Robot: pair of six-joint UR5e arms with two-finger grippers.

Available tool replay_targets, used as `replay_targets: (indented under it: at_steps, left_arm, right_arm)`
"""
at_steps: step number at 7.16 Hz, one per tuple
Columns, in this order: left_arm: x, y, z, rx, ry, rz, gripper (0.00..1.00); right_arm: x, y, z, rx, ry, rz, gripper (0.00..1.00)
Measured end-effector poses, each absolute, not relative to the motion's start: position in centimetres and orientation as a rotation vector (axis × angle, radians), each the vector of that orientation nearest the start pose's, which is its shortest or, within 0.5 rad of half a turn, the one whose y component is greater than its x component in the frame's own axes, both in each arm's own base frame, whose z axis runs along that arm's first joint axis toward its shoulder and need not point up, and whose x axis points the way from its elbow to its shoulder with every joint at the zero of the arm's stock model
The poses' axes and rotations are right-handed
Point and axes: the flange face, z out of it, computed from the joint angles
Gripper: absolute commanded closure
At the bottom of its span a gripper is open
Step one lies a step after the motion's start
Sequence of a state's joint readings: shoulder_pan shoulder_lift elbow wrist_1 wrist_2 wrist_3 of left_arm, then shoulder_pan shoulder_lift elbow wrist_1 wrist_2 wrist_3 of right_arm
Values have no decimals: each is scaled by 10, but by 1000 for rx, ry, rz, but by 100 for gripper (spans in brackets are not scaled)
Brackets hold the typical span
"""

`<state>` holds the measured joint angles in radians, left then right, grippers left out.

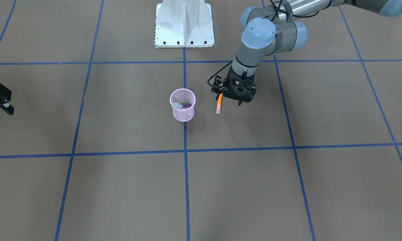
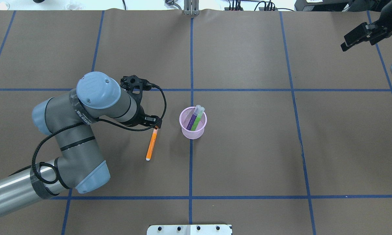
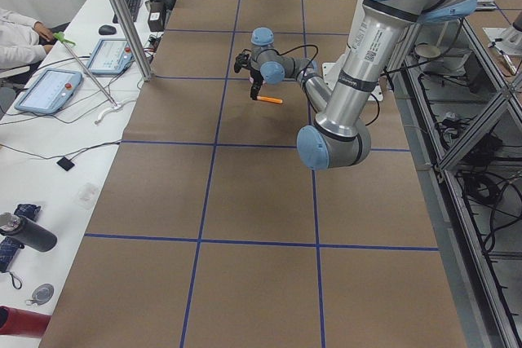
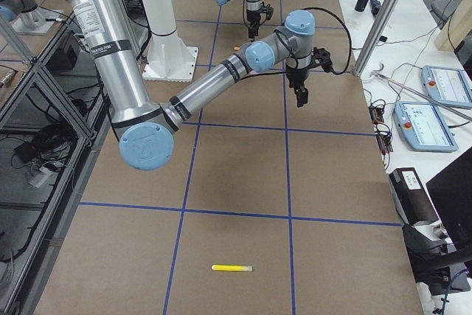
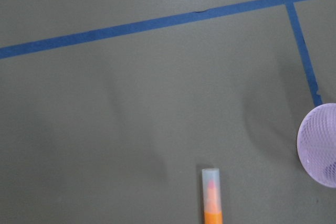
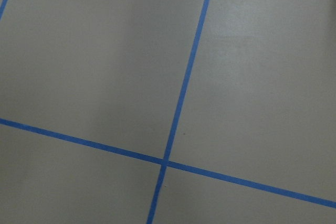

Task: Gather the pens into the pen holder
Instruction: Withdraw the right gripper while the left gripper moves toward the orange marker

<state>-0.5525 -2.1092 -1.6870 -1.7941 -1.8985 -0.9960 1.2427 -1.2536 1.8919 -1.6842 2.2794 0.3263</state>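
Left pincer (image 2: 155, 128) above pale-capped orange pen (image 2: 151, 145)

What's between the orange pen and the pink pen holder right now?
Nothing. Between the orange pen and the pink pen holder there is only bare brown table. The overhead view shows this, and the front-facing view agrees.

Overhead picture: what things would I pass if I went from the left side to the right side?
left arm → orange pen → pink holder → right gripper
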Motion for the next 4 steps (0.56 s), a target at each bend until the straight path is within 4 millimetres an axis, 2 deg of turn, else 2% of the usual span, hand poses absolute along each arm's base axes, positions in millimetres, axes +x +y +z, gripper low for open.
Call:
replay_targets:
  at_steps: [2, 4]
  left_arm:
    - [531, -438, 279, 191, 877, 163, 43]
    - [542, -433, 285, 178, 869, 175, 44]
  right_arm:
    - [-115, -562, 353, 254, -820, -198, 0]
    - [-115, -562, 354, 254, -820, -199, 0]
